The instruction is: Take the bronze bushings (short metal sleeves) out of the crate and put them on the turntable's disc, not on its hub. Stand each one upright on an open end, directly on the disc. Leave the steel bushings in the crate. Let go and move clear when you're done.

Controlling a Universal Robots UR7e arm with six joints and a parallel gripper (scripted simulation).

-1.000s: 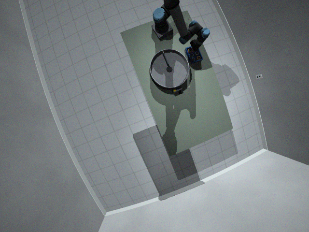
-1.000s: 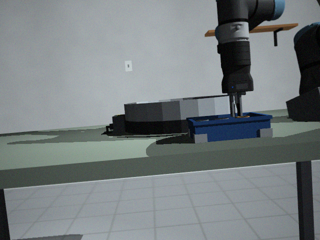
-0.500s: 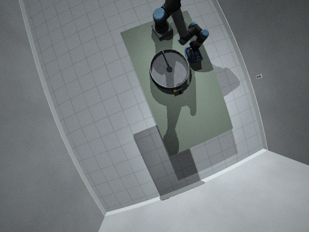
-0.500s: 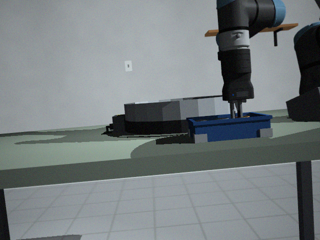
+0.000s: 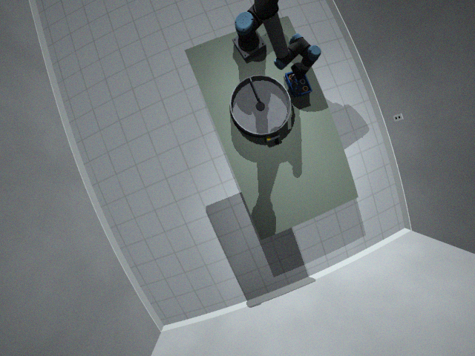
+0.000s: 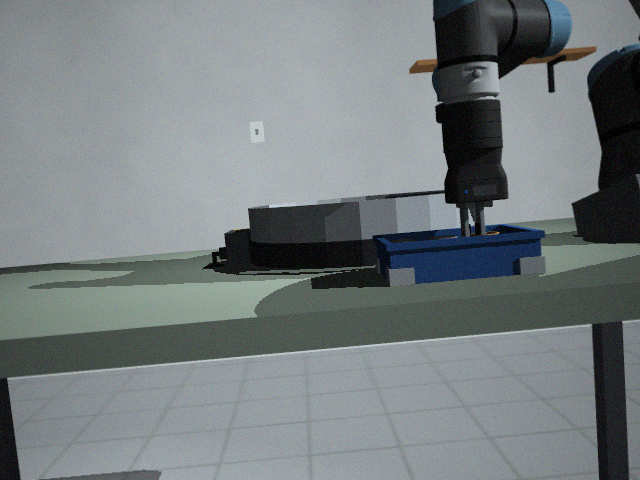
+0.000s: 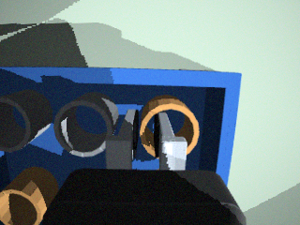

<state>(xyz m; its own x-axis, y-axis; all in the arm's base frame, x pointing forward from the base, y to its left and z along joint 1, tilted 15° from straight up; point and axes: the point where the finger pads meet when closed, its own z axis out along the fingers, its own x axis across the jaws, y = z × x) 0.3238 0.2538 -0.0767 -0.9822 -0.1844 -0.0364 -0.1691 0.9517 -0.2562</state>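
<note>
Gripper straddling a bronze bushing's wall inside the blue crate

The bronze bushing [image 7: 169, 127] stands upright, open end up, directly under the gripper [image 7: 146, 146] in the crate [image 7: 232, 119]. One finger sits inside its bore, one outside. The fingers stand narrowly apart, not yet clamped on anything. The turntable disc [image 5: 245, 110] lies beside the crate.

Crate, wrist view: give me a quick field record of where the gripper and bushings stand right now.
gripper: partly open, holding nothing, fingers low in the crate
target: bronze bushing at the crate's right end; its left wall sits between the fingers
other bronze: one bushing in the near left corner
steel: two bushings in the crate
turntable disc: no bushing on it
</note>
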